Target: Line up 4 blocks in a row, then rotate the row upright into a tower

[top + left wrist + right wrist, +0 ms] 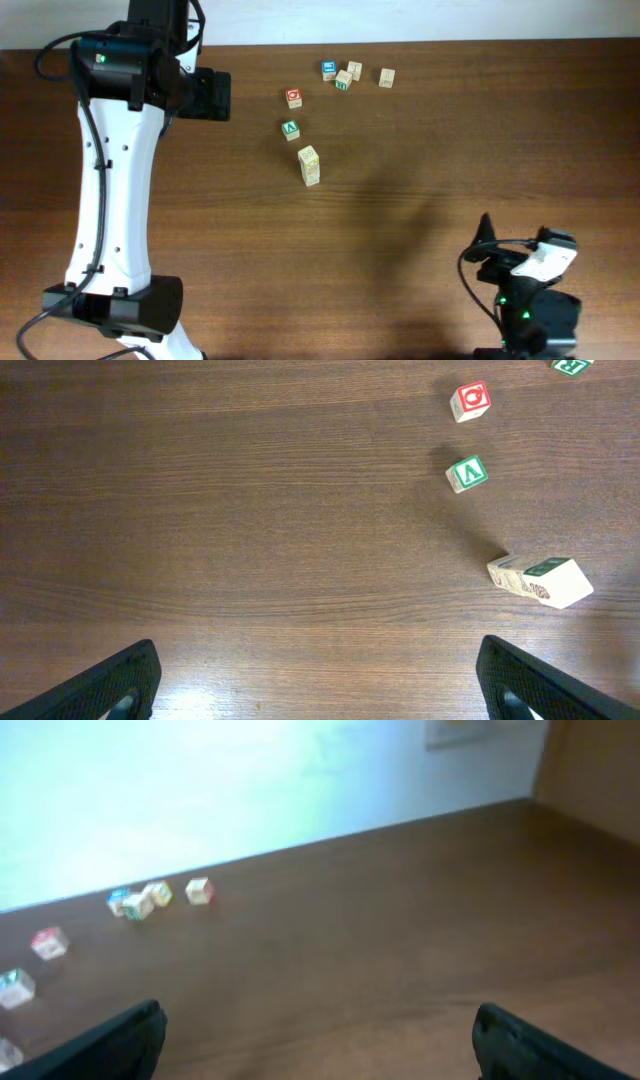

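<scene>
Held left gripper (320,695) and right gripper (320,1045) spread wide and empty, the four blocks (343,80) clustered near the table's (450,150) far edge, off to the right of the left jaws and much nearer them than the right ones.

The overhead camera looks straight down on the dark brown wooden table (400,230) from high up. The left wrist camera, nearer, also faces straight down, sharing the red-ring pale-wood cube (470,401) and green-V cube (467,473); the right wrist camera looks low across the tabletop, sharing the far small pale-wood blocks (157,894).
</scene>
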